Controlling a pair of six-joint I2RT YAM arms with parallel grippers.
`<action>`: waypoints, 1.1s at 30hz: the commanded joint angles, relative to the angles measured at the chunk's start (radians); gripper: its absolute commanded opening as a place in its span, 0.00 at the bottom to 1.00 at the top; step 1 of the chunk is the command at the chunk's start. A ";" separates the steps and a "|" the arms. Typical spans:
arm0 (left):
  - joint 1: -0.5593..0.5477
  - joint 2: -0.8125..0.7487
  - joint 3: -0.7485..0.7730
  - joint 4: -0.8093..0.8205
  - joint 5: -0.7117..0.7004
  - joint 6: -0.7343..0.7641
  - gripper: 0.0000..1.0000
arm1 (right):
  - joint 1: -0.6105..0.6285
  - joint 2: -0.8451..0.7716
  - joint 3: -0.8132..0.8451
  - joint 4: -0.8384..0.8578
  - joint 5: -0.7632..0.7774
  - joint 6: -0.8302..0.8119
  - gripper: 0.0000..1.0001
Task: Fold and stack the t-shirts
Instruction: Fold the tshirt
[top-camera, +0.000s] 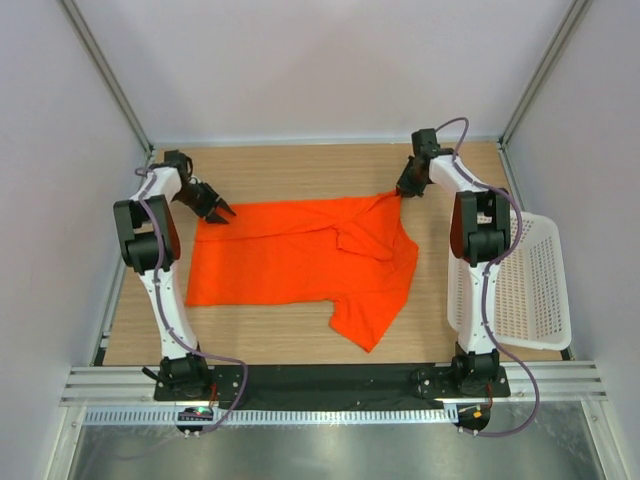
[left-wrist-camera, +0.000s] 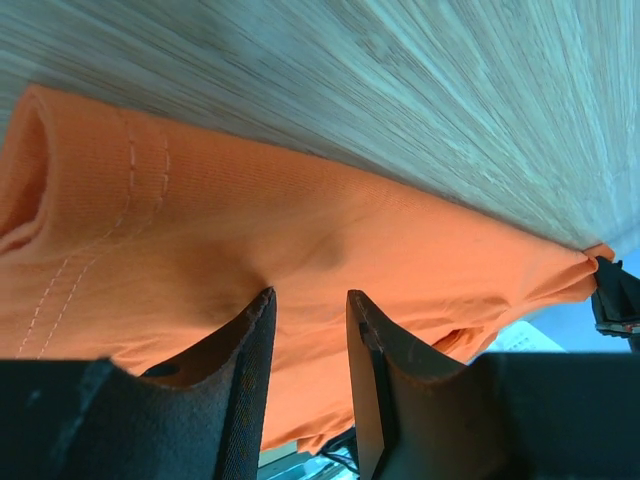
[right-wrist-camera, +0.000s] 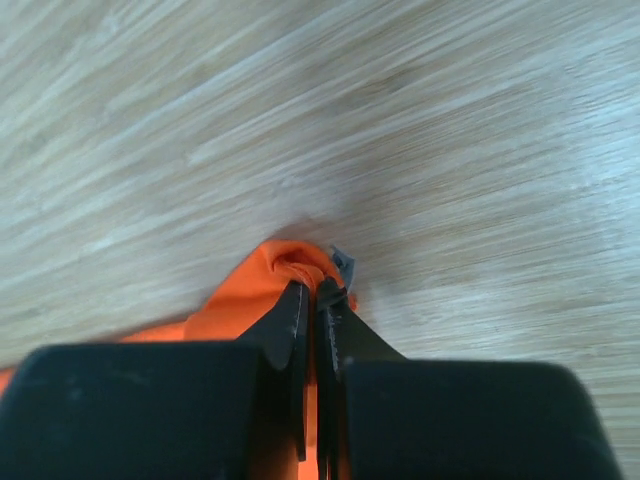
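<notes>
The orange-red t-shirt (top-camera: 300, 260) lies spread on the wooden table, one sleeve folded over near its top right and the lower right part hanging toward the front edge. My left gripper (top-camera: 222, 213) is at the shirt's far left corner. In the left wrist view its jaws (left-wrist-camera: 310, 295) stand apart, tips down on the fabric (left-wrist-camera: 300, 200), with nothing pinched between them. My right gripper (top-camera: 403, 190) is at the shirt's far right corner. In the right wrist view it (right-wrist-camera: 315, 285) is shut on a bunched fold of the orange cloth (right-wrist-camera: 262, 272).
A white lattice basket (top-camera: 530, 290) stands at the table's right edge, beside the right arm. Bare wood shows behind the shirt and along its front left. Frame posts rise at both back corners.
</notes>
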 joint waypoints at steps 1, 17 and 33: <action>0.036 0.051 -0.003 -0.010 -0.068 0.002 0.37 | -0.015 -0.036 -0.031 0.041 0.170 0.077 0.01; 0.056 0.123 0.130 -0.001 -0.065 0.004 0.38 | -0.020 0.069 0.114 0.125 0.235 0.136 0.01; 0.005 -0.278 -0.026 -0.104 -0.226 0.099 0.61 | 0.008 -0.044 0.420 -0.378 0.334 -0.122 0.72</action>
